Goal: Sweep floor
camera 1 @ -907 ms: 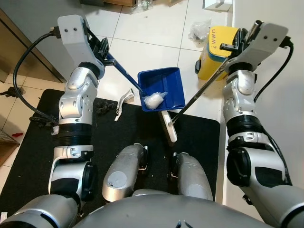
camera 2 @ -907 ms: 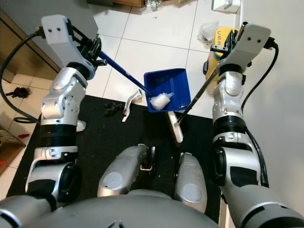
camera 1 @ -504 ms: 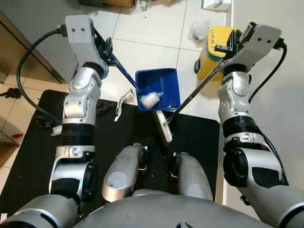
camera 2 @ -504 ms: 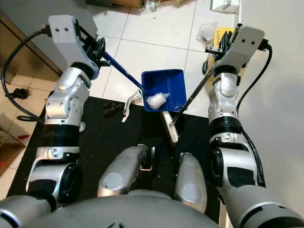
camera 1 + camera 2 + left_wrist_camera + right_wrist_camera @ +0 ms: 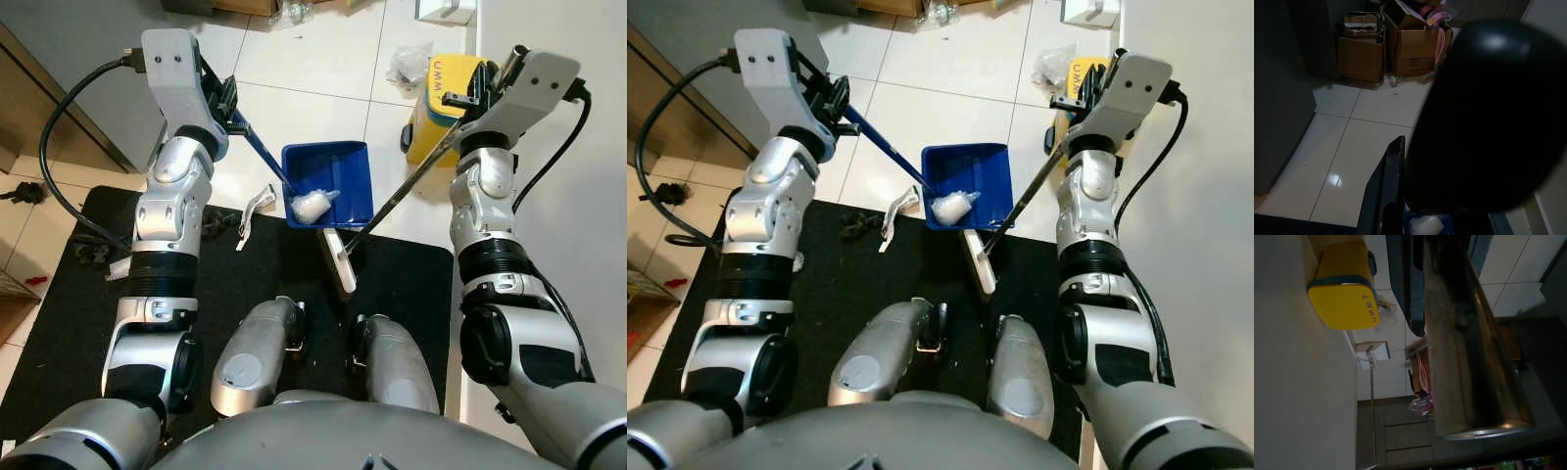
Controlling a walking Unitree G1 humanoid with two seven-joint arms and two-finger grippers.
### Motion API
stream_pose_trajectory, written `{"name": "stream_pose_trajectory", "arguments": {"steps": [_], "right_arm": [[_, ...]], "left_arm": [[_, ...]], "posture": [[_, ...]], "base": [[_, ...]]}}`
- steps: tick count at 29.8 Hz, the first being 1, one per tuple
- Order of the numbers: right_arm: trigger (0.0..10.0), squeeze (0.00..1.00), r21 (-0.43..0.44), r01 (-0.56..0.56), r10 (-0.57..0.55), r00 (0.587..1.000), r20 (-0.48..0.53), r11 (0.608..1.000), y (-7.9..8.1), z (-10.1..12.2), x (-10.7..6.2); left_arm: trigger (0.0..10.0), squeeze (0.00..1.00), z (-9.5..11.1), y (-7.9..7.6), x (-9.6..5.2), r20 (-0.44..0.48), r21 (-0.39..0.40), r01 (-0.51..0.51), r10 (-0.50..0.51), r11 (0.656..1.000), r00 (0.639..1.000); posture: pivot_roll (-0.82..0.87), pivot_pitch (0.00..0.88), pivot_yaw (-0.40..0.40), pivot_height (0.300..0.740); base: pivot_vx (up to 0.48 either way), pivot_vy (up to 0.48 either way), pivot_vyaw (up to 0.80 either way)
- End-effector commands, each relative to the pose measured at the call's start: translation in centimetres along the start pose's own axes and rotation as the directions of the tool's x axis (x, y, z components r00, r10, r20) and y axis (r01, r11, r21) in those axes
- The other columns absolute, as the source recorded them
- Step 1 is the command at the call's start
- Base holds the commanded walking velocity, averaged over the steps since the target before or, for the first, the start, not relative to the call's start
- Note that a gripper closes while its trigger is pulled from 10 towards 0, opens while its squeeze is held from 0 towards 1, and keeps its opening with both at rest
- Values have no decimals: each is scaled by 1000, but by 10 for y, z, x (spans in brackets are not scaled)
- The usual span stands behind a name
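A blue dustpan (image 5: 328, 183) is being held by its handle in the left gripper (image 5: 227, 98), fingers closed around it, with a white wad (image 5: 312, 206) inside. The broom (image 5: 340, 259) is being gripped by the right gripper (image 5: 468, 100). Collecting is judged underway; the white scrap (image 5: 255, 208) is probably being targeted next.

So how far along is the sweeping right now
Partly done: one white wad already lies in the blue dustpan. In hand: the left tool holds the dustpan's handle, the right tool the broom. Left: the white scrap and dark clump at the black mat.
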State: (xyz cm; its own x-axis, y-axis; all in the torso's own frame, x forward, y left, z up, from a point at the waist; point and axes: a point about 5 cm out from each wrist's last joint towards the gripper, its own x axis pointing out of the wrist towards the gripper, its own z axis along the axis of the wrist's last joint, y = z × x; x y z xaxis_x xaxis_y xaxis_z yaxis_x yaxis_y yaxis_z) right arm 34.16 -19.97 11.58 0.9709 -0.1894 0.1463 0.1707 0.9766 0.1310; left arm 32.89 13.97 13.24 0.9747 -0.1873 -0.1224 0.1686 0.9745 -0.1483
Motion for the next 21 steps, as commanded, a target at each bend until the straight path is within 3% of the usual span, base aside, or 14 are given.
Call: {"name": "stream_pose_trajectory", "arguments": {"steps": [1,21], "right_arm": [[10000,0,8,-13,13,999,38,1000,4,6,3],[10000,0,15,-27,27,1000,15,1000,9,-1,-1]], "left_arm": [[10000,0,7,-7,3,40,-2,21,-21,1000,999],[10000,0,-11,3,-1,-23,-24,-30,29,999,999]], "posture": [[195,0,26,740],[193,0,26,740]], "base": [[0,0,0],[0,0,0]]}}
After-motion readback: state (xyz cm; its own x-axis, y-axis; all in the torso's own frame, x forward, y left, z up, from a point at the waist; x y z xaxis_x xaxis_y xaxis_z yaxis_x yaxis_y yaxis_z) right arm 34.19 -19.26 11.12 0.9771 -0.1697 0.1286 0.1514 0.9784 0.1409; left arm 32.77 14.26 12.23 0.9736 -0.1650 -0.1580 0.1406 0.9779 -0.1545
